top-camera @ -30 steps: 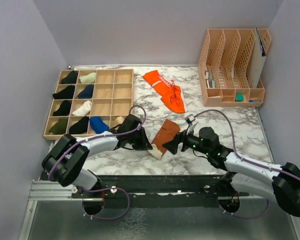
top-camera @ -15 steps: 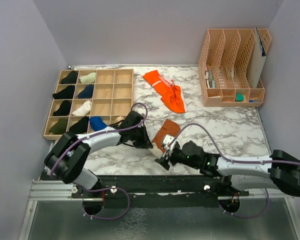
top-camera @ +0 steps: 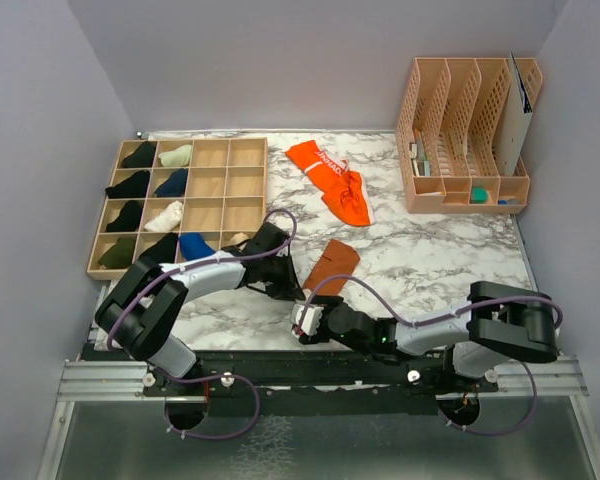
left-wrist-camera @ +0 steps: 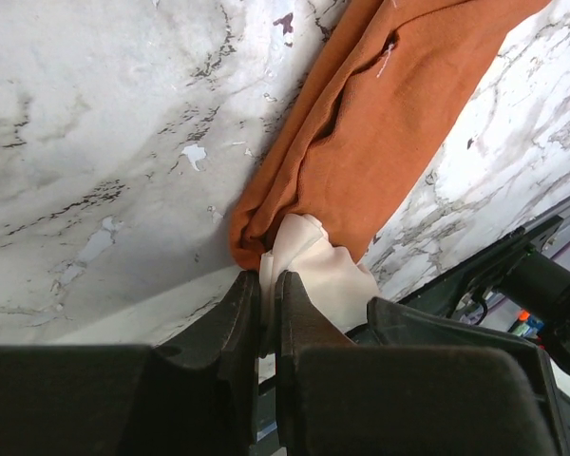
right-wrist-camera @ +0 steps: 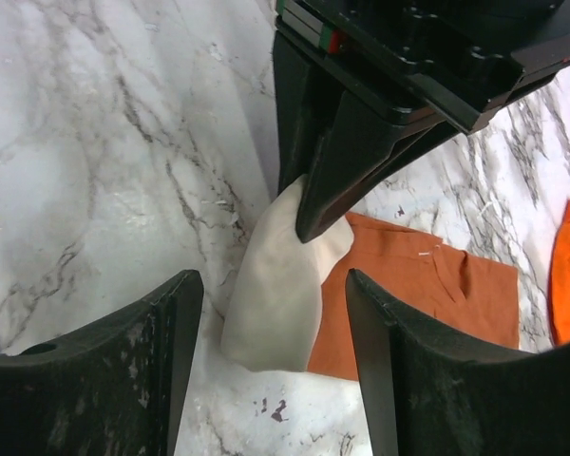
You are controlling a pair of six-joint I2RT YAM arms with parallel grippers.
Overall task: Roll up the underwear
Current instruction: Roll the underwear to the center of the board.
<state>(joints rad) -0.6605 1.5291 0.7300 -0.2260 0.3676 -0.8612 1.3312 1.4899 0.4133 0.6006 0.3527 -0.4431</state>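
The rust-brown underwear point(top-camera: 332, 265) lies flat near the table's front edge, its cream inner flap point(left-wrist-camera: 323, 271) sticking out at the near end. My left gripper point(left-wrist-camera: 266, 280) is shut on that cream flap, pinching its edge between both fingers. In the right wrist view the left fingers point(right-wrist-camera: 313, 180) come down onto the flap point(right-wrist-camera: 266, 294) beside the brown cloth point(right-wrist-camera: 418, 294). My right gripper point(right-wrist-camera: 274, 280) is open, its jaws standing either side of the flap without touching it. The bright orange underwear point(top-camera: 332, 180) lies spread at the back.
A wooden compartment tray point(top-camera: 212, 190) with several small fabric bundles stands at the left. A slotted desk organizer point(top-camera: 465, 135) stands at the back right. The right arm point(top-camera: 400, 335) lies low along the table's near edge.
The right arm has swung left and down along the near edge, bringing its gripper up to the cream flap with jaws narrowing. The left gripper has kept its hold.
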